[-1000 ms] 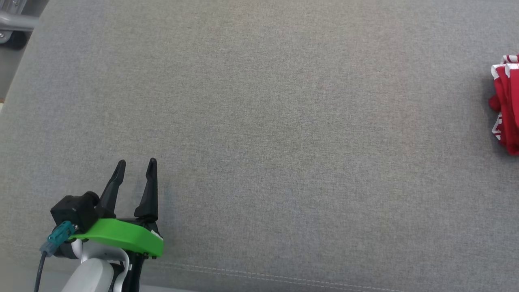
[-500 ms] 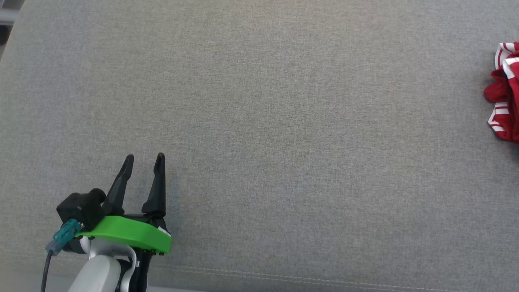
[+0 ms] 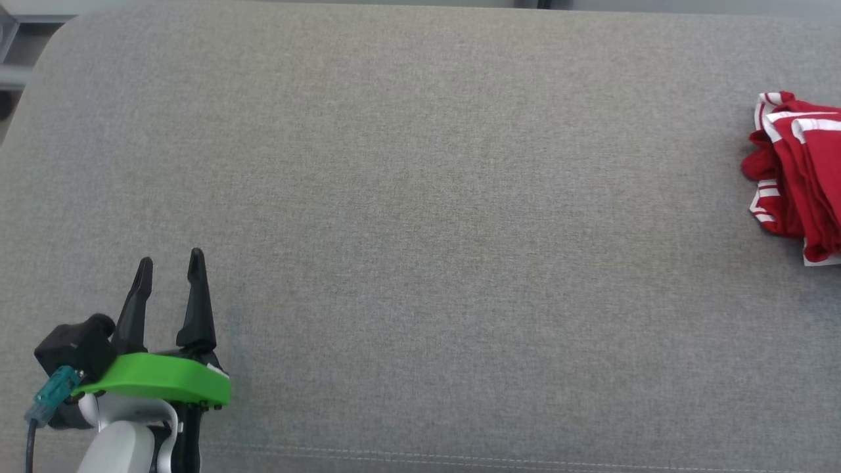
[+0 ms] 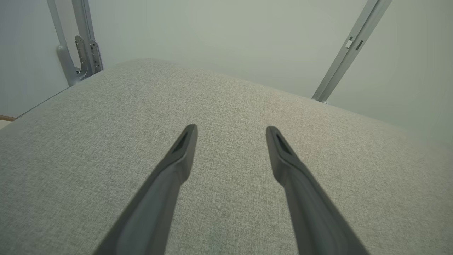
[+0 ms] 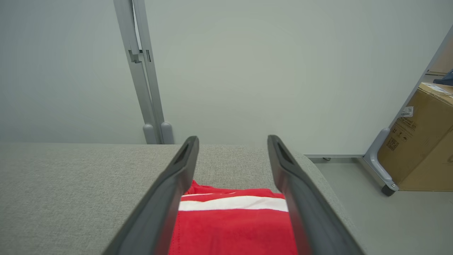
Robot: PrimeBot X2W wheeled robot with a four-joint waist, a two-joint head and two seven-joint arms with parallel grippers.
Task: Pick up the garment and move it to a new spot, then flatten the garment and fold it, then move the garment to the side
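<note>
Right wrist view: garment (image 5: 233, 226) lies right under my right end effector (image 5: 233, 141), fingers spread and empty, at the tabletop's (image 5: 70, 184) right edge. Left end effector (image 3: 169, 261), also spread, is far off.

The right tool (image 5: 232, 140) has its two dark fingers spread wide apart. Between them shows a red garment (image 5: 233, 226) with a white stripe, lying on the grey fabric surface (image 5: 70, 184) near its right edge. Behind stands a pale wall with a grey metal post (image 5: 141, 71). At the right, a cardboard box (image 5: 421, 141) sits on the floor (image 5: 354, 177) beside a wheeled leg (image 5: 380, 173).
</note>
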